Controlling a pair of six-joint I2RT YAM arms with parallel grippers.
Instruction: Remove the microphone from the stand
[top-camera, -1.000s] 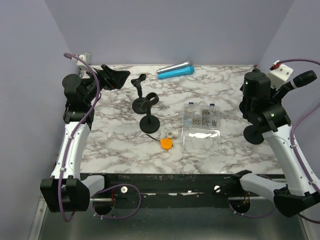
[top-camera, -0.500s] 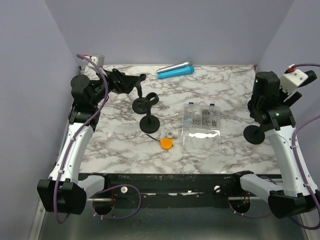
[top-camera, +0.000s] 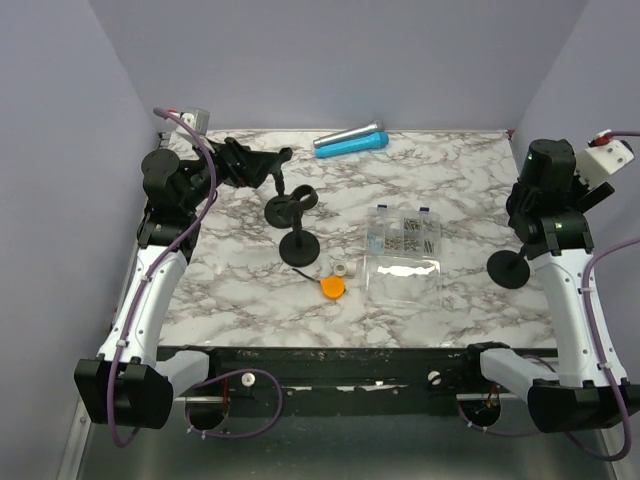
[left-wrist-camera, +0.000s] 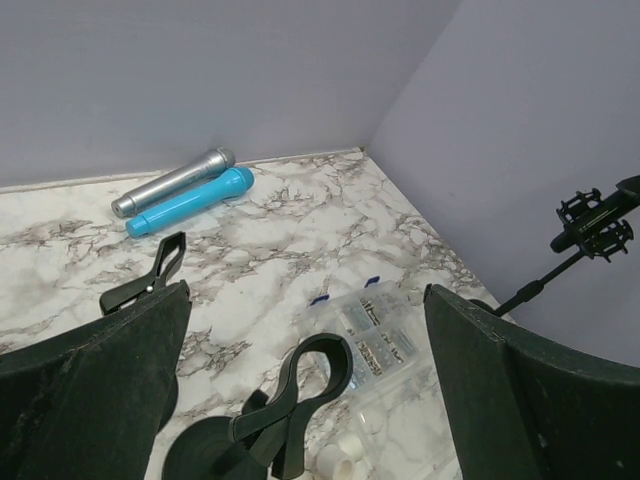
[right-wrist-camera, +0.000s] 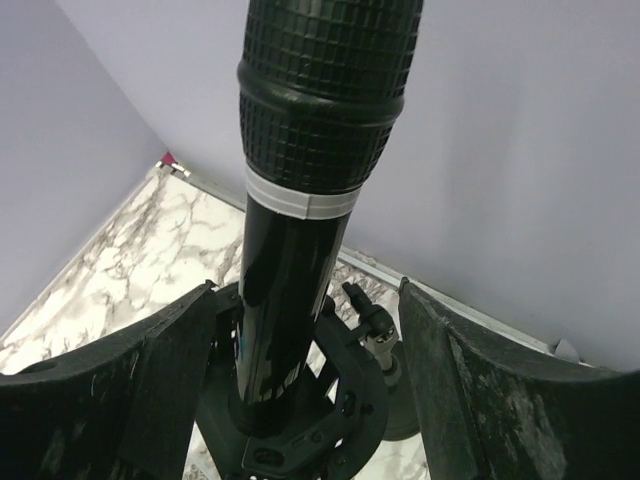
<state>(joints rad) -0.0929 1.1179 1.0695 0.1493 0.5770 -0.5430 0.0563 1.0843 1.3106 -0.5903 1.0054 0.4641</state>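
Right wrist, black microphone (right-wrist-camera: 298, 230) in stand (right-wrist-camera: 352, 402)

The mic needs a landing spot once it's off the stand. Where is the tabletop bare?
Bare tabletop lies front left, between the left arm and the orange cap, and back right, between the blue microphone and the right arm. The middle is crowded: black stand, small white piece, clear parts box.
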